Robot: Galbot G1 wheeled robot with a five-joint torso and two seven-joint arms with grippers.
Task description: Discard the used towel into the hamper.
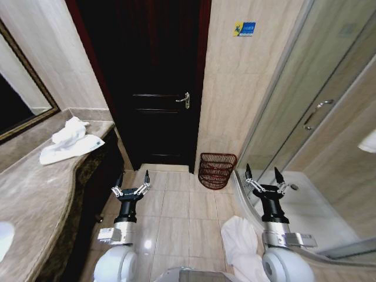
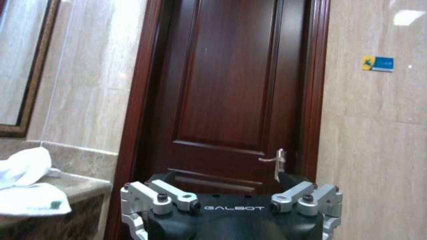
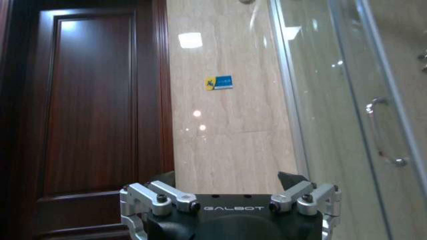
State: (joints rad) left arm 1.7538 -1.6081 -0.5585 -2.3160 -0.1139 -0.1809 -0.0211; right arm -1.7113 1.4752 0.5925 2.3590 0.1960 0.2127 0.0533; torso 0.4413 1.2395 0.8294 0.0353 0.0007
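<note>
The hamper, a round reddish-brown open-weave basket, stands on the tiled floor against the wall, between the door and the shower. A crumpled white towel lies on the floor just left of my right arm. More white towels sit bunched on the marble counter, and the left wrist view shows them too. My left gripper is held open above the floor beside the counter, holding nothing. My right gripper is open and empty, right of the hamper and nearer to me.
A dark wooden door with a metal handle is shut straight ahead. The marble counter and a framed mirror run along the left. The glass shower enclosure curves along the right. Open tiled floor lies between my arms.
</note>
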